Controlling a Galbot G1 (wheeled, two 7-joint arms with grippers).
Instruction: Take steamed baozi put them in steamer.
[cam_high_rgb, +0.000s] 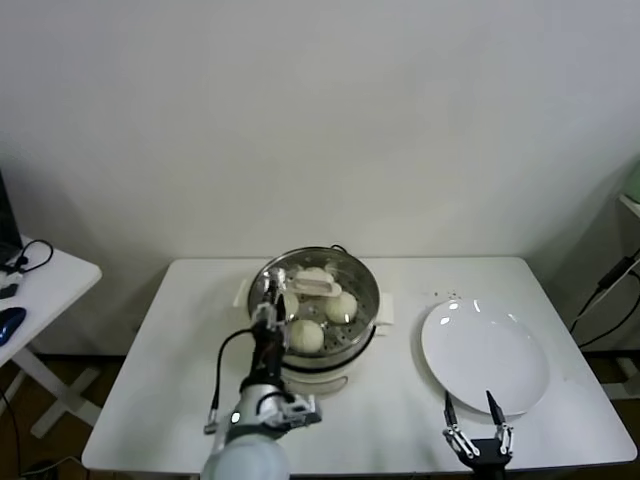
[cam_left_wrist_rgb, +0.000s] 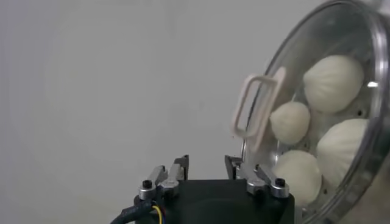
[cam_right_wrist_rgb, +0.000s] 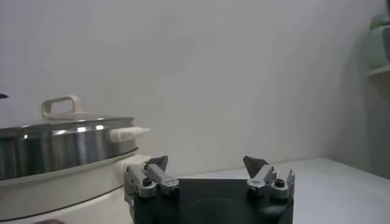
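**Nearly done: 4 buns in, lid on, get the L arm clear**

All four steamed baozi (cam_left_wrist_rgb: 334, 82) sit inside the steamer (cam_high_rgb: 374, 300), mid-table, seen through the glass lid (cam_high_rgb: 345, 272). The right wrist view shows that lid lying flat on the steel rim w/ its white handle (cam_high_rgb: 312, 285) upright on top. No bun shows on the white plate (cam_high_rgb: 485, 350) to the robot's right.

Left gripper (cam_high_rgb: 268, 305) is at the steamer's left edge, just beside the lid rim. Its jaws are apart w/ nothing between them; the handle is ahead of the fingertips, not inside them.

Right gripper (cam_high_rgb: 470, 400) is parked at the table's (cam_high_rgb: 180, 380) near edge by the plate, jaws wide apart, holding nothing.

My read: loading looks complete, so what's left is prob. a clean retreat. To do it well:

- Keep the left jaws apart so they can't pinch the handle or rim.
- Back off away from the pot, not across the lid, since a nudge could slide the glass off the rim.
- Mind the cable at the wrist near the pot's side handle.
- Leave the R arm where it is.
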